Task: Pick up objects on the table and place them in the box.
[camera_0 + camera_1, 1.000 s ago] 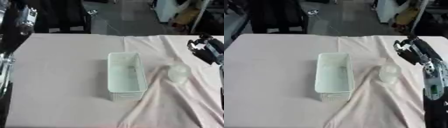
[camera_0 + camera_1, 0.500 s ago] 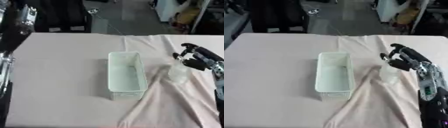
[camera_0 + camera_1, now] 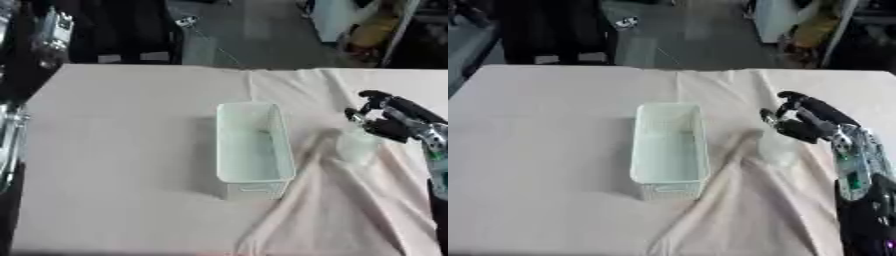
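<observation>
No writing, label, brand, number or sign can be read on anything here: not on the pale box [image 3: 252, 145], the translucent bottle [image 3: 357, 147], the cloth on the table [image 3: 122, 150], or the right hand [image 3: 811, 122].

The counter [image 3: 122, 150] is covered with a soft pink cloth [image 3: 544, 165]. The cloth looks matt, smooth on the left side and bunched into wrinkles on the right. The box [image 3: 252, 142] looks like pale green plastic, a little see-through, with a smooth rim and small slots low on its near wall. The small bottle [image 3: 779, 147] looks like cloudy, see-through plastic. The right hand [image 3: 811, 122] is black and a bit shiny, like hard plastic, and the arm behind it has silver metal parts
</observation>
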`<state>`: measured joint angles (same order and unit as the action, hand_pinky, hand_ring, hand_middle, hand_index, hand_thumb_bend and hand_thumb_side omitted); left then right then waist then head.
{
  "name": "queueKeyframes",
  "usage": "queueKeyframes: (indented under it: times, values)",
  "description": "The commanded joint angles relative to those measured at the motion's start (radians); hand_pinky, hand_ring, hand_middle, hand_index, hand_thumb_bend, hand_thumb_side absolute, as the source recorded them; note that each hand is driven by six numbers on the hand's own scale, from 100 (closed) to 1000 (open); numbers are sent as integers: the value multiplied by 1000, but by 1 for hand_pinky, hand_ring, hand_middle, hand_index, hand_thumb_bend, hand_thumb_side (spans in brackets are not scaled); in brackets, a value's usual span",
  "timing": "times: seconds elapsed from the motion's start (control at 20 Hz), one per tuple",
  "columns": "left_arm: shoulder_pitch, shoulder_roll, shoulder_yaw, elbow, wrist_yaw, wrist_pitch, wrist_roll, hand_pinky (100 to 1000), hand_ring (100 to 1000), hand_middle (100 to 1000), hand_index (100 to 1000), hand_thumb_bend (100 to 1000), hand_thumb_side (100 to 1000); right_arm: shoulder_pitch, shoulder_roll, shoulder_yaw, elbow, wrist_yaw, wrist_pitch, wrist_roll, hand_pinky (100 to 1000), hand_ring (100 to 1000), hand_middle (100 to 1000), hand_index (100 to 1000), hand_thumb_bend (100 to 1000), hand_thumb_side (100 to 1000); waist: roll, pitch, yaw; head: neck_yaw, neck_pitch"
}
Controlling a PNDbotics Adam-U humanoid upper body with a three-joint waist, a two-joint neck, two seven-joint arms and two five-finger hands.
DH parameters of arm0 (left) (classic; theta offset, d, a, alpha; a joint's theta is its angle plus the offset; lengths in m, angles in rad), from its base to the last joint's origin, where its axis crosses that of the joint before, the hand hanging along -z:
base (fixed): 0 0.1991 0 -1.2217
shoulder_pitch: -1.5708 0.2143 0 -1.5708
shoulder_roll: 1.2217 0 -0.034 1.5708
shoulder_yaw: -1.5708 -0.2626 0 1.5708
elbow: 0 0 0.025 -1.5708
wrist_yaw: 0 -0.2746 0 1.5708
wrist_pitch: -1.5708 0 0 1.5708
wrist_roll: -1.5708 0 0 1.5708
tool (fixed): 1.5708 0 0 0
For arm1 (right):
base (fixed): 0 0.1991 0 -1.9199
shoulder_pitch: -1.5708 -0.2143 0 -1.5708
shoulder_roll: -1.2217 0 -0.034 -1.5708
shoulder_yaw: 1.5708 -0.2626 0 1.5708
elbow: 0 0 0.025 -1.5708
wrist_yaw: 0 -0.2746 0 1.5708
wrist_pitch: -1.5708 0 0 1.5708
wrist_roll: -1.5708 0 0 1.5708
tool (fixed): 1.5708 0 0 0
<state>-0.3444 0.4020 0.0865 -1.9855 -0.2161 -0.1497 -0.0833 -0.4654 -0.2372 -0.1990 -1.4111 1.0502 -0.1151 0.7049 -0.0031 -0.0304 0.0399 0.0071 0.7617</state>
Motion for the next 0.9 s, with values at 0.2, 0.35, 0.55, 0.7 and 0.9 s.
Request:
queueKeyframes:
  times: [0.2,0.35,0.55,0.7,0.9]
  values:
    - [-17,18,6,-15,-3,1,-4,474,594,725,733,100,760,-20,-21,-18,-19,11,9,1,1000,1000,1000,652,209,1000,0,-8,2,-3,-4]
    - [-17,17,6,-15,-4,1,-4,474,594,725,733,100,760,-14,-29,-19,-24,5,11,1,1000,1000,1000,651,199,1000,1,-9,6,1,-4]
    - [-15,19,8,-15,-4,2,-3,474,594,725,733,100,760,5,-58,-12,-23,-10,5,-1,1000,1000,1000,653,189,1000,0,-9,9,11,-7]
    - [-14,20,8,-15,-5,2,-3,474,594,725,733,100,759,14,-77,-9,-14,-18,1,-4,1000,1000,1000,654,189,1000,0,-10,9,13,-7]
    - [-14,21,8,-15,-5,3,-4,474,594,725,733,100,759,17,-87,-3,-6,-24,-6,-8,1000,1000,1000,655,178,1000,1,-11,9,12,-8]
